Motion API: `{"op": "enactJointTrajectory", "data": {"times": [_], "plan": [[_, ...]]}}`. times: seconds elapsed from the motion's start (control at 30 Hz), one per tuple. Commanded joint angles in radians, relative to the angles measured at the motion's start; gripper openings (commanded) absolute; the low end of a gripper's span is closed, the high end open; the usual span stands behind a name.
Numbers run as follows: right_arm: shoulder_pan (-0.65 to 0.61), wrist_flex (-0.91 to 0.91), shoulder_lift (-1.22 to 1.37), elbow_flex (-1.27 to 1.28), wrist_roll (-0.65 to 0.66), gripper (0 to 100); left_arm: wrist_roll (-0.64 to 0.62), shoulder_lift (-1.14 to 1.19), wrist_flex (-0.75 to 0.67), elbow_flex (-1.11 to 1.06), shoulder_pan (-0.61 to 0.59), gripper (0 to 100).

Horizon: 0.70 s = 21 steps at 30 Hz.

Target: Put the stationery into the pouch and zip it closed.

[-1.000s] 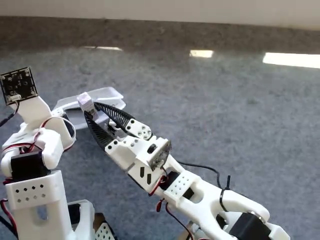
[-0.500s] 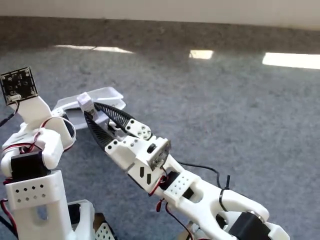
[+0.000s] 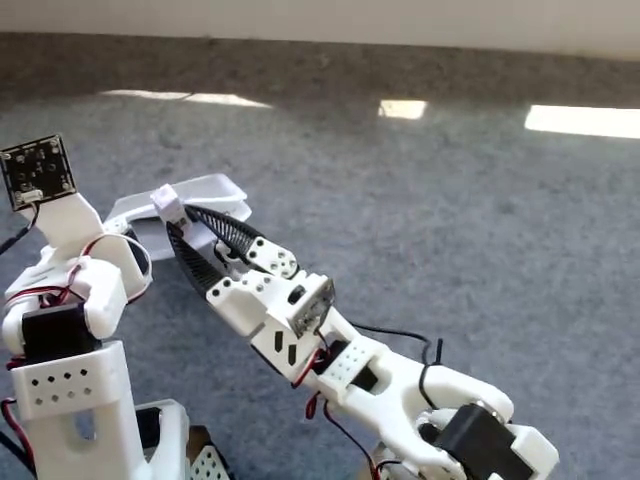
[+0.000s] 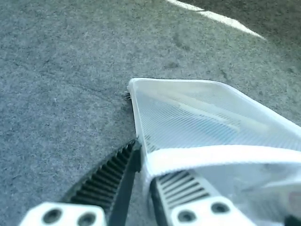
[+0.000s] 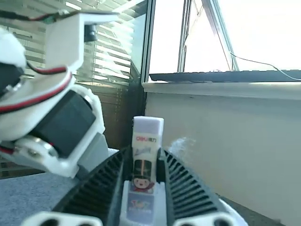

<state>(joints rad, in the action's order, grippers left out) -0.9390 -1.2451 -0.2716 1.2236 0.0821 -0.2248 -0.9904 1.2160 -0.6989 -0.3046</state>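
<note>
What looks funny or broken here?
Nothing looks broken or spilled. The left claw pinches the pouch by its rim, and the eraser sticks out past the tips of the right claw holding it.

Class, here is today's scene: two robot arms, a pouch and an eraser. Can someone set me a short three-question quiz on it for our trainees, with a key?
1. True or false: the right gripper is shut on the eraser.
2. What does the left gripper pinch? A) the rim of the pouch B) a pen C) nothing
3. Short answer: has the eraser been let go into the pouch yet?

Key: 1 true. 2 A. 3 no, the right gripper holds it clamped between its fingers.
</note>
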Motion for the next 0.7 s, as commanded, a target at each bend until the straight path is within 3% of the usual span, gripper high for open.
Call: {"op": "enactJointTrajectory", "data": {"times": [0.0,0.07,0.47,0.67], "plan": [[-0.001,0.056,-0.105,0.015,-0.005,10.0,0.012,0.002,-0.005,0.008,0.016,1],[-0.002,0.111,-0.148,0.024,-0.006,14.5,0.012,0.002,-0.005,0.008,0.016,1],[-0.012,0.148,-0.271,0.107,-0.006,12.9,0.012,0.002,-0.005,0.008,0.016,1],[-0.013,0.229,-0.421,0.148,0.000,0.9,0.012,0.002,-0.005,0.008,0.016,1]]}}
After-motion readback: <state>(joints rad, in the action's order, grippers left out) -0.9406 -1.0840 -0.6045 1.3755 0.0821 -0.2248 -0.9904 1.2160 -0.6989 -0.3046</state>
